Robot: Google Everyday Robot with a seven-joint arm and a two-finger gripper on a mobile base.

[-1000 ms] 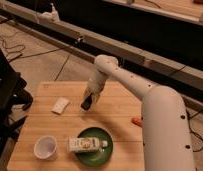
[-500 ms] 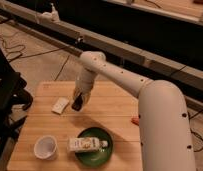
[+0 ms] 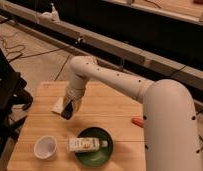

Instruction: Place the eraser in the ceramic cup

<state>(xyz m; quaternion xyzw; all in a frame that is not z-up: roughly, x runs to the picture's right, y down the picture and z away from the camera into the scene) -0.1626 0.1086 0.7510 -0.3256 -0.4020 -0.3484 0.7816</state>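
My gripper (image 3: 67,112) hangs from the white arm over the left half of the wooden table (image 3: 120,107). It is shut on the eraser (image 3: 66,114), a small dark block that sticks down from the fingertips above the table top. The ceramic cup (image 3: 45,148), white and round, stands upright near the table's front left corner. It is below and a little left of the gripper, apart from it.
A flat white piece (image 3: 58,105) lies just left of the gripper, partly hidden by it. A green plate (image 3: 102,152) holding a white carton (image 3: 85,144) sits right of the cup. A small orange object (image 3: 138,120) lies at the right. A dark chair (image 3: 7,95) stands to the left.
The arm has swung left and toward the table's front, carrying the eraser from mid-table to a spot beside the white piece, closer to the cup.
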